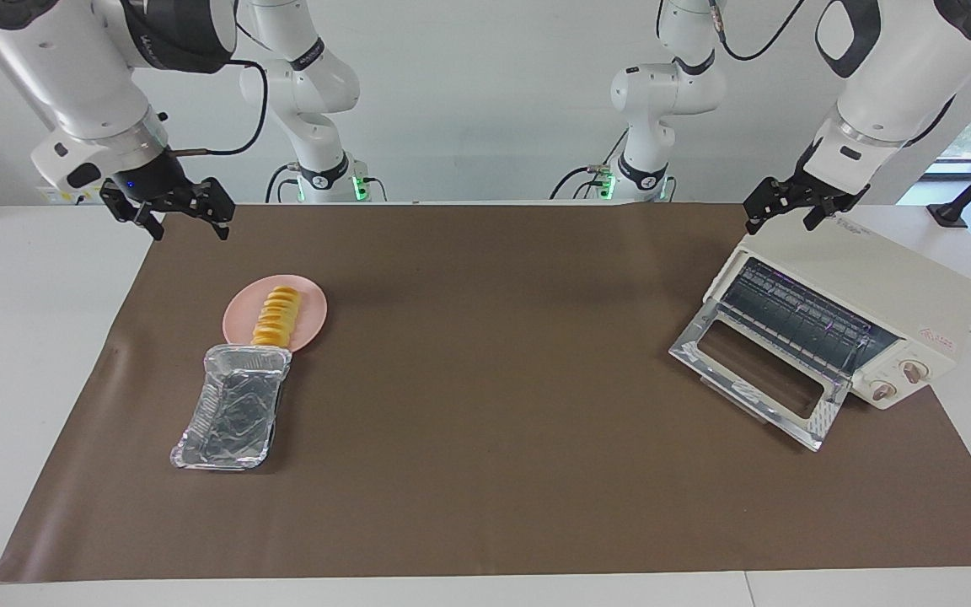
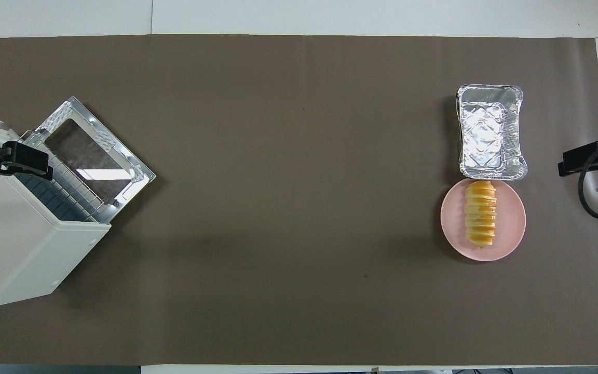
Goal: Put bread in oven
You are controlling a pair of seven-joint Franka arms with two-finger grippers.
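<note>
The bread (image 1: 275, 319), a golden ridged loaf, lies on a round pink plate (image 1: 310, 310) toward the right arm's end of the table; it also shows in the overhead view (image 2: 480, 213). The cream-white oven (image 1: 890, 278) stands at the left arm's end, also in the overhead view (image 2: 18, 239). Its glass door (image 1: 755, 375) is folded down open and the wire rack shows. My right gripper (image 1: 186, 223) hangs open and empty in the air, over the brown mat's edge beside the plate. My left gripper (image 1: 780, 223) hangs open and empty over the oven's top.
An empty crinkled foil tray (image 1: 233, 409) sits against the plate, farther from the robots, with the bread's end at its rim. A brown mat (image 1: 485, 379) covers the table. A black cable (image 2: 592, 202) loops by the right gripper (image 2: 584, 161).
</note>
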